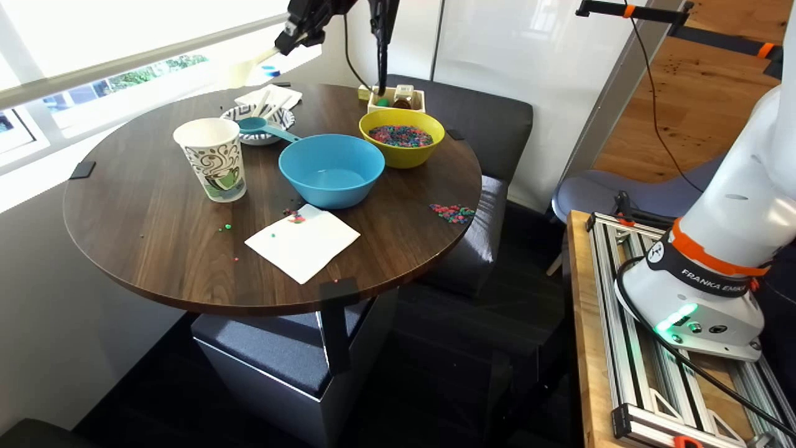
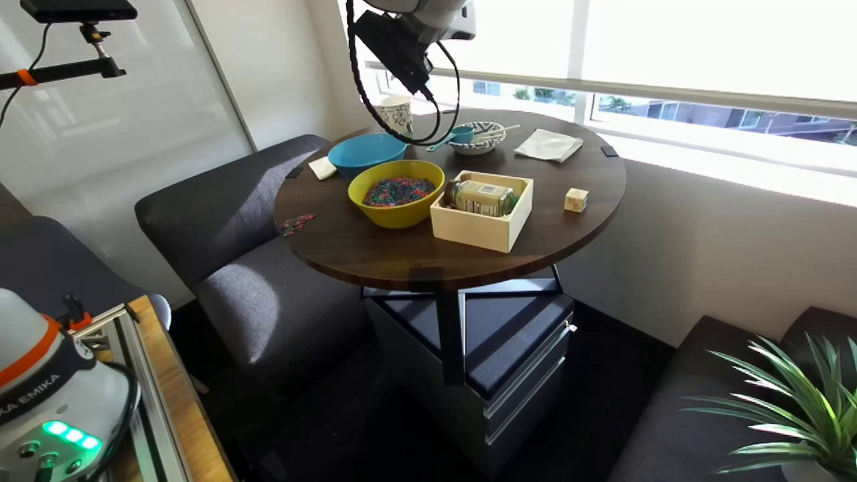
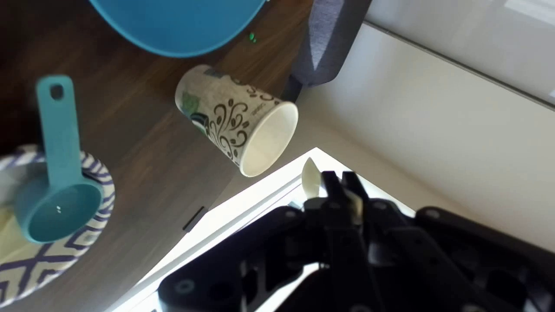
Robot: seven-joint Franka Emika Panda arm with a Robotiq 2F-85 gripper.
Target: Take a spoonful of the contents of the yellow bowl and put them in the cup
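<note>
My gripper (image 1: 287,42) is high over the far window side of the table. It is shut on a pale spoon (image 1: 241,72), whose head points down toward the window. In the wrist view the gripper (image 3: 342,180) pinches its handle, and the spoon's head (image 3: 310,180) shows at the left of the fingers. I cannot tell if the spoon carries anything. The white patterned paper cup (image 1: 217,165) stands upright; it also shows in the wrist view (image 3: 230,117). The yellow bowl (image 1: 401,155) holds many small coloured beads; it also shows in an exterior view (image 2: 395,215).
A blue bowl (image 1: 333,186) stands between cup and yellow bowl. A patterned bowl (image 2: 477,146) holds a teal scoop (image 3: 60,173) and light utensils. A wooden box (image 2: 472,227) with a jar stands beside the yellow bowl. Loose beads (image 1: 453,213) and a napkin (image 1: 303,246) lie on the table.
</note>
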